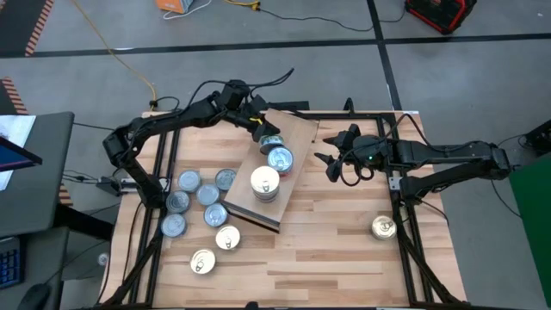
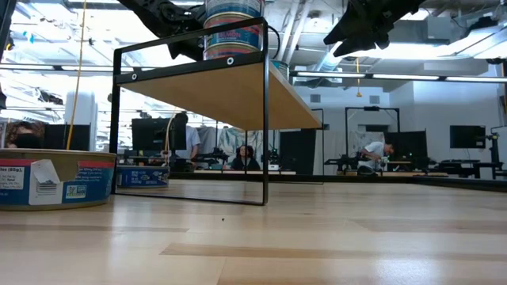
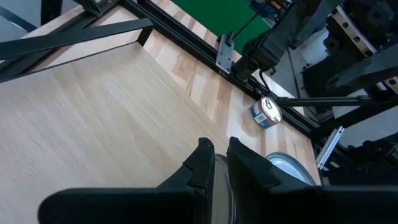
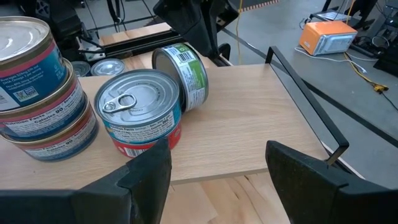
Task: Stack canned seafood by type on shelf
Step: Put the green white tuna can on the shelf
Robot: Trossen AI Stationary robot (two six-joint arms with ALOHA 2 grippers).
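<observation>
While my left pincer, closed, is beside a tilted tin on the shelf and my right pincer gapes empty, two short stacks stand there, nine cans left on the table.

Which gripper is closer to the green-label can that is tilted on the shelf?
Left. The left gripper is shut beside the tilted green-label can; the right gripper hovers open beside the shelf.

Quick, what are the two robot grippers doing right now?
Left gripper: shut beside a tilted green-label can on the shelf.
Right gripper: open, holding nothing.
</observation>
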